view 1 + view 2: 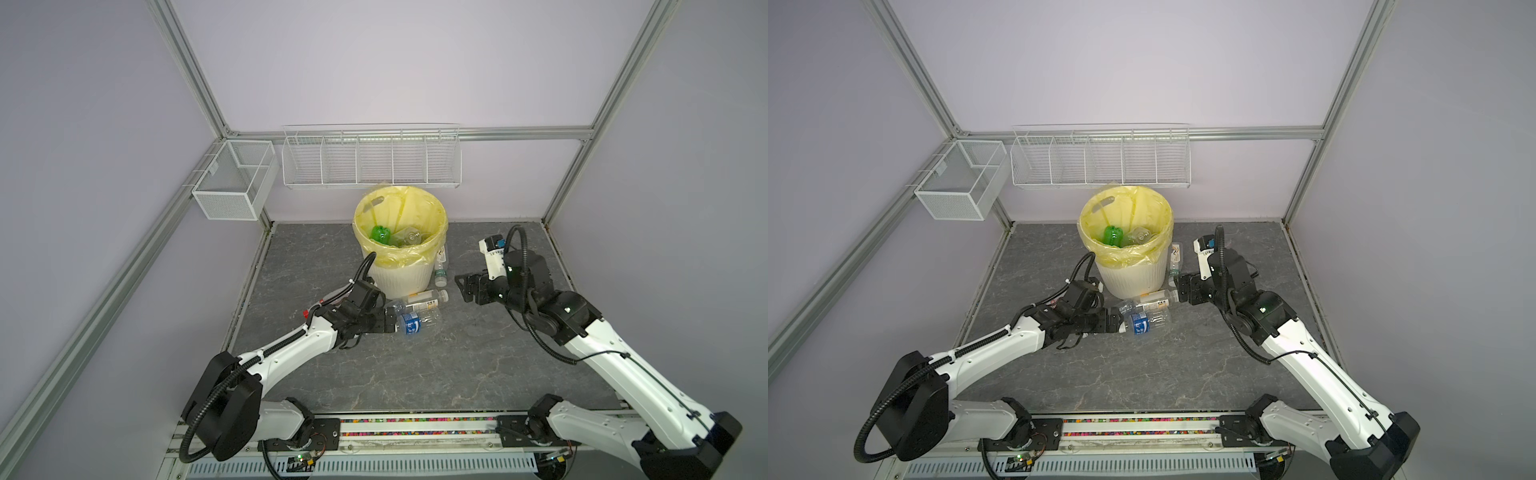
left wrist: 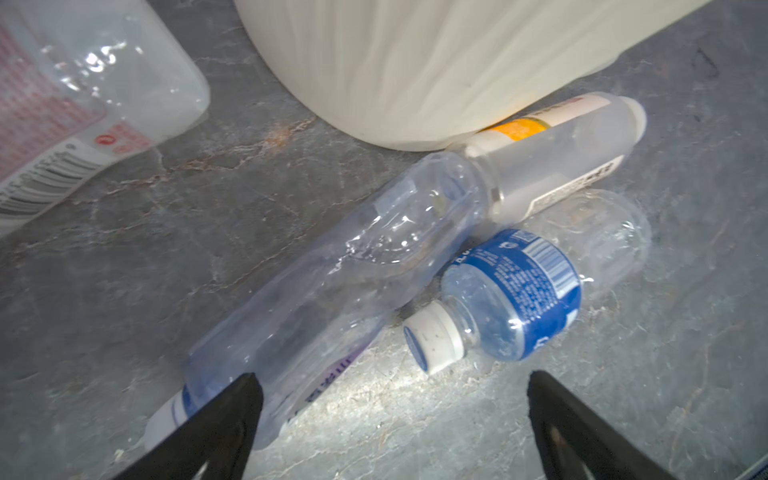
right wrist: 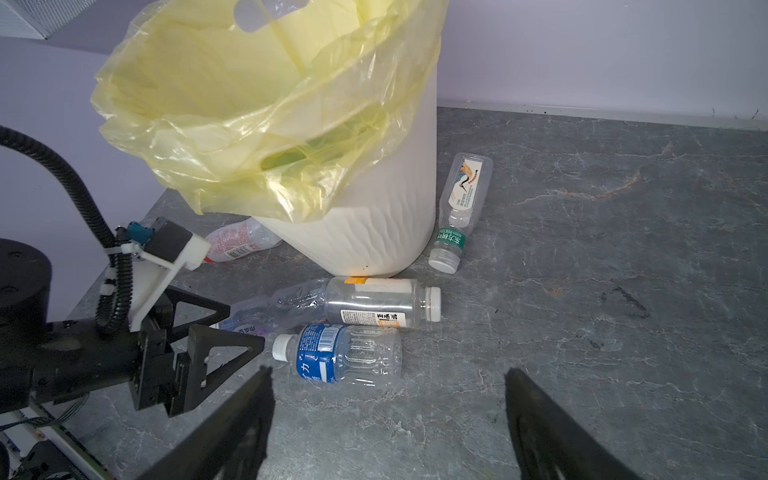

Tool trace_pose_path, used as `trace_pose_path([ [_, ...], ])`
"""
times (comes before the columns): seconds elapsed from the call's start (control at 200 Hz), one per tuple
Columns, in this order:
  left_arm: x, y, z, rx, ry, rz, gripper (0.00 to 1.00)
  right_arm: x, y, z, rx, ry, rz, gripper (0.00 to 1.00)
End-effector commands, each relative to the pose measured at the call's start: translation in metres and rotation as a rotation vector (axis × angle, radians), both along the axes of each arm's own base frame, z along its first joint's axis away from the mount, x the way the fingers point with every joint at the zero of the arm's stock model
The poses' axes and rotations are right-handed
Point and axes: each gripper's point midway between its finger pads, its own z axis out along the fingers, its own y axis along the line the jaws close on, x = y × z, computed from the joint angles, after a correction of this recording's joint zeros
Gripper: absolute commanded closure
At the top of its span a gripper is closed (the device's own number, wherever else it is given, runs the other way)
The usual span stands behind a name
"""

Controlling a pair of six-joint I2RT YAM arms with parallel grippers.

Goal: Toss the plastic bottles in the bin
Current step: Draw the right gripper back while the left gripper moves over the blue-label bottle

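So, a pickup is being lined up: the left tool (image 1: 392, 323) is spread wide with nothing gripped, aimed at the blue-label bottle (image 1: 411, 324) lying near the bin (image 1: 399, 278). Next, the jaws need to be slid around its neck and squeezed. Five plastic bottles (image 3: 374, 307) are counted on the worktop (image 1: 415, 374), and two more are made out inside the one bin. The right tool (image 1: 459, 286) is seen open and empty.

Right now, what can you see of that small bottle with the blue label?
The blue-labelled bottle is small, clear plastic and looks empty, with a white cap, a blue wrap near the neck and a ribbed body. It lies on its side on the grey table near the bin, apparently against a white-labelled bottle. The open left gripper sits just short of its cap.
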Motion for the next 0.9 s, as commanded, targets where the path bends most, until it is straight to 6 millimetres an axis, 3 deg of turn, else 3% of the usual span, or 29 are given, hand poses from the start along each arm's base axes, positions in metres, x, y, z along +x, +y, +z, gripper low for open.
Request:
trace_pose_path([
  [0.0,-0.006,-0.023,0.019,-0.061,-0.068,-0.118,0.01,0.0,-0.003,0.001,0.024,-0.015,-0.013,0.12],
  [0.3,-0.018,-0.05,0.018,-0.043,-0.073,-0.243,0.0,-0.006,-0.014,-0.004,0.02,-0.012,-0.034,0.12],
  [0.895,-0.024,-0.089,0.012,-0.004,-0.079,-0.413,0.01,-0.012,-0.025,-0.025,0.037,0.03,-0.082,0.12],
])
